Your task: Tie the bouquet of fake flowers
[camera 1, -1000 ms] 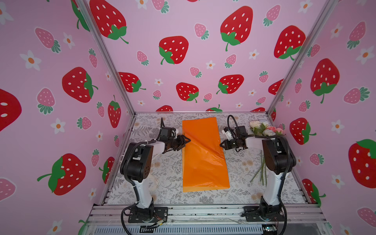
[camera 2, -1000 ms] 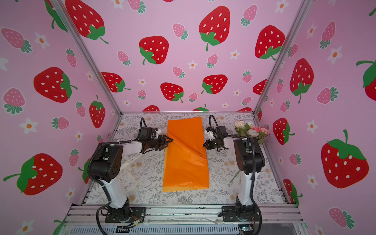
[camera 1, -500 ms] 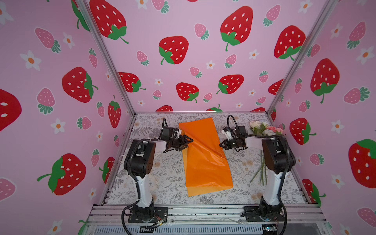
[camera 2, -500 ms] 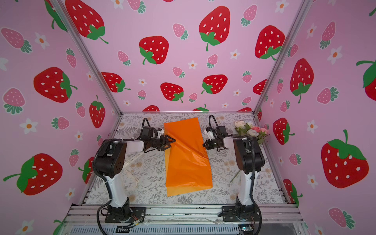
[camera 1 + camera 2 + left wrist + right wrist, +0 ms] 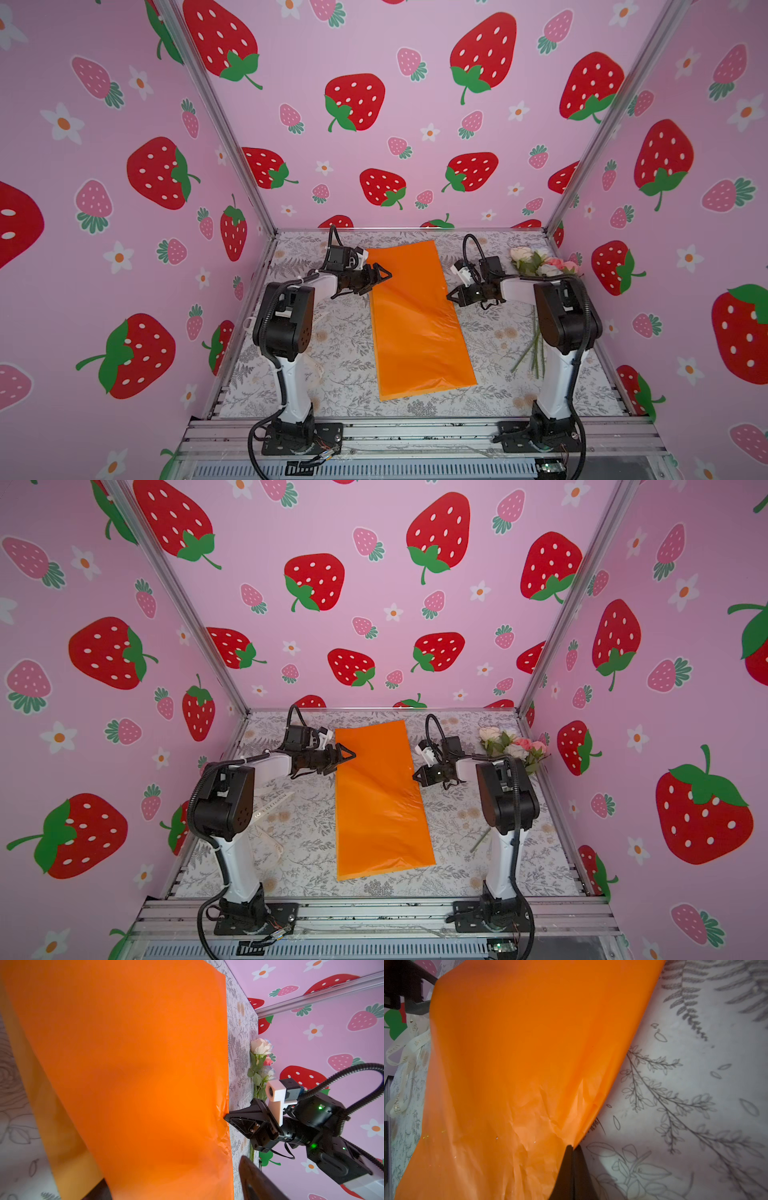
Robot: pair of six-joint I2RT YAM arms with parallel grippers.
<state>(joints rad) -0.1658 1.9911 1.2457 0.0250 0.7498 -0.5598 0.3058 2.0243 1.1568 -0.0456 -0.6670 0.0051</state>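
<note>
Paper fills the middle of the floral-printed counter [image 5: 345, 365]: the orange wrapping paper [image 5: 415, 324] lies lengthwise from near the back wall toward the front edge, skewed a little so that its near end sits further right in both top views. The right fingers [image 5: 457, 296] are closed tight on the sheet's right edge, about a third of the way down from the far end. The right wrist view shows the two black tips pressed together on the paper's border [image 5: 571, 1167], with the sheet creased and lifted off the counter around that pinch. The left fingers [image 5: 379, 270] stand spread wide at the sheet's left edge near its far corner and grip nothing. In the left wrist view the orange surface runs between them, and a second, paler layer shows along one side beneath the top one. That view also shows the right fingers [image 5: 245, 1115] meeting the crumpled edge. The fake flowers [image 5: 536, 262], white and pink roses with green leaves, lie well apart from the paper at the far right corner of the counter, behind the right arm. Their thin stems run toward the front and are partly hidden by that arm. A cream ribbon [image 5: 272, 808] lies loose on the counter left of the paper, under the left arm.
</note>
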